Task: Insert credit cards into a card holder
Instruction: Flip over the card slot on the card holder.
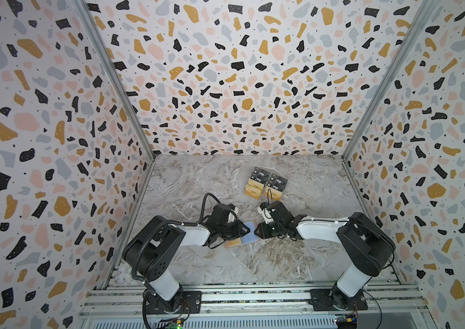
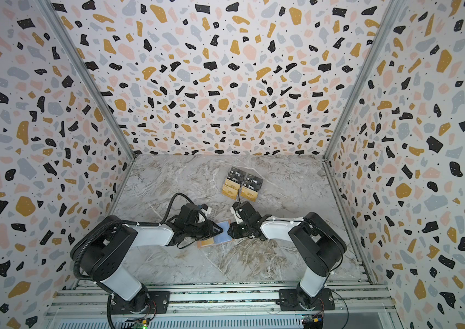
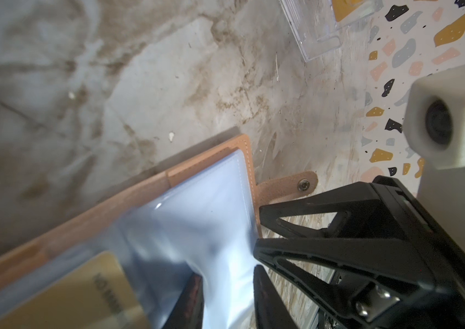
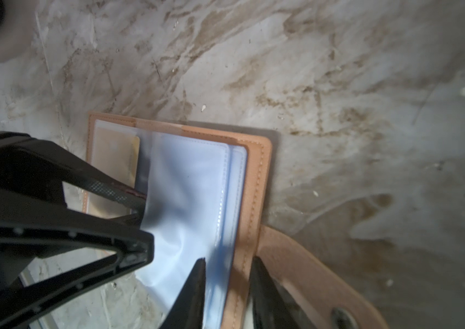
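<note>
The peach-pink card holder (image 1: 229, 244) (image 2: 203, 243) lies open on the marble table between both arms. A gold credit card (image 3: 83, 293) (image 4: 117, 159) sits in a sleeve on its left half. My left gripper (image 3: 227, 272) (image 1: 247, 229) is shut on a clear-bluish inner sleeve (image 3: 197, 216), which is lifted off the holder. My right gripper (image 4: 229, 259) (image 1: 256, 231) is shut on the holder's right edge, with sleeves and leather cover (image 4: 254, 199) between its fingers. More gold credit cards (image 1: 252, 192) stand in the rack behind.
A clear tiered stand (image 1: 273, 188) (image 3: 316, 28) at the back holds black "Vip" cards (image 1: 261, 173) above the gold ones. The holder's snap strap (image 3: 291, 185) (image 4: 311, 273) sticks out on the right. Patterned walls (image 1: 54, 142) close in three sides.
</note>
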Controlling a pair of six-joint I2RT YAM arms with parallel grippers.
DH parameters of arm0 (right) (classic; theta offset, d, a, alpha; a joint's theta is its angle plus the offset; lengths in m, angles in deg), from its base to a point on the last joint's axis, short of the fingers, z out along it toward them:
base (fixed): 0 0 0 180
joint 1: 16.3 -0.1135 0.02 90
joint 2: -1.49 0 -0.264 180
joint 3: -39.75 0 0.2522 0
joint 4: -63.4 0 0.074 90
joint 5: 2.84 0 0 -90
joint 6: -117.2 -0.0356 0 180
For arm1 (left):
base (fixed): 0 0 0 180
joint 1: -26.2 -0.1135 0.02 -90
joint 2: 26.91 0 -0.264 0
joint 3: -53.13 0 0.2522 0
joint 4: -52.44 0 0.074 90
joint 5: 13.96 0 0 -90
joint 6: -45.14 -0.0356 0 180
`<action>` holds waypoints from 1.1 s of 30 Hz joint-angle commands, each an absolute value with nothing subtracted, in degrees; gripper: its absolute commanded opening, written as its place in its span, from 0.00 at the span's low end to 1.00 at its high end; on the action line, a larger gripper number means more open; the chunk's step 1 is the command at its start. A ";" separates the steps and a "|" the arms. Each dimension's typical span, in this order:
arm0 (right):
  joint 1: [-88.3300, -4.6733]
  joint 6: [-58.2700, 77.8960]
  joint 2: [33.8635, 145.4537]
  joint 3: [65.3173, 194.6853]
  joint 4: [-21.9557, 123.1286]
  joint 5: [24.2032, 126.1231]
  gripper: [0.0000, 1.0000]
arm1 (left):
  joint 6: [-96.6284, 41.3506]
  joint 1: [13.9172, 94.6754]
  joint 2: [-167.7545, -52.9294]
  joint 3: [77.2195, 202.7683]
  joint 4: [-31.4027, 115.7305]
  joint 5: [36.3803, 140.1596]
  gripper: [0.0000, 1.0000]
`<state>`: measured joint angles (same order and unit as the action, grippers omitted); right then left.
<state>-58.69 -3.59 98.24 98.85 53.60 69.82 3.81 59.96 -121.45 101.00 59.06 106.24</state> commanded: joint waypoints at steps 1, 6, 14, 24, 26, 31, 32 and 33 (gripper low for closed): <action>-59.19 -3.25 97.56 98.23 51.23 70.26 0.30 | 5.39 59.86 -121.83 100.20 62.41 107.17 0.29; -59.19 -4.07 96.10 97.98 51.86 70.24 0.31 | 8.96 59.81 -121.66 98.92 65.04 106.02 0.23; -58.75 -5.34 93.56 97.78 52.37 70.73 0.31 | 10.37 59.77 -121.21 97.91 66.45 105.35 0.11; -57.58 -8.89 89.33 94.39 55.57 70.76 0.31 | 10.62 59.68 -118.99 96.64 67.60 104.70 0.00; -56.54 -9.88 89.30 92.93 57.72 68.70 0.31 | 10.39 59.64 -118.58 96.25 67.69 104.70 0.00; -55.86 -10.62 90.77 92.98 59.56 65.61 0.30 | 10.10 59.68 -117.61 94.94 68.64 105.35 0.00; -55.89 -10.52 91.11 93.34 59.50 65.05 0.30 | 10.08 59.68 -117.40 94.71 69.02 105.49 0.00; -56.01 -10.38 91.57 93.70 59.45 64.55 0.30 | 10.24 59.68 -117.15 94.35 69.52 105.64 0.00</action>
